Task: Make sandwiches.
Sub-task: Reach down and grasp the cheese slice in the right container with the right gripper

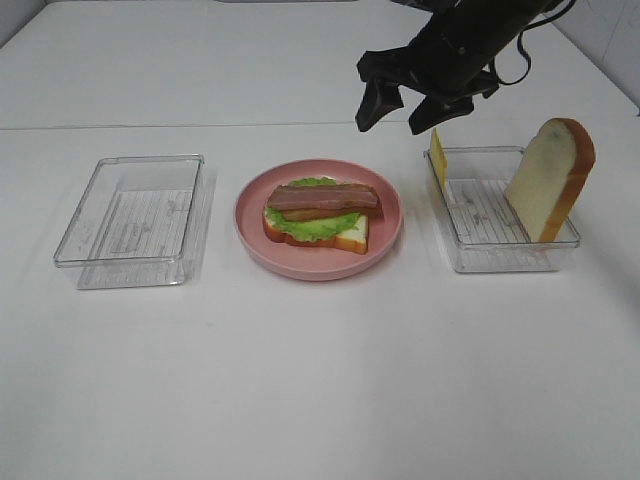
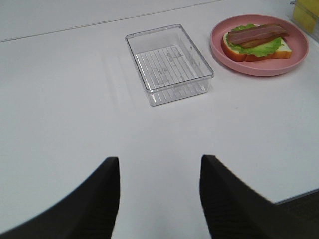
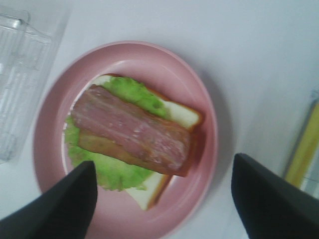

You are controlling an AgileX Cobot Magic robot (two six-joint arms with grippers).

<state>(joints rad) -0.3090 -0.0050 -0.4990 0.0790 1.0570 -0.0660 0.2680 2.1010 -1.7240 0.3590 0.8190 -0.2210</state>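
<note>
Closest to my left wrist camera is the left gripper [image 2: 159, 162]. Its two dark fingers are apart with nothing between them, high over the white table [image 2: 65, 114]. A clear tray [image 2: 169, 62] sits past it.

From the high camera, the sandwich [image 1: 320, 212] sits in the middle on the pink plate [image 1: 385, 235]. It is only half made: a bread slice [image 1: 352, 236] at the bottom, green lettuce [image 1: 315, 226] on that, and bacon [image 1: 322, 197] on top.

The right gripper [image 1: 394, 115] hangs in the air at about 1 o'clock from the plate. Its fingers are wide apart and hold nothing.

At 3 o'clock from the plate is the other tray [image 1: 500, 262]. The yellow cheese [image 1: 438, 158] stands on its edge in the tray's 10 o'clock corner. The top bread [image 1: 550, 180] leans up at the tray's 3 o'clock side.

Here is what worries me:
- The cheese is thin and right against the wall. I think my fingers could hit the wall and push the light tray away.
- The tall bread could tip over if the tray gets bumped.
- The bacon looks a bit crooked. If I drop the cheese on it too hard, the bacon may slide off.
</note>
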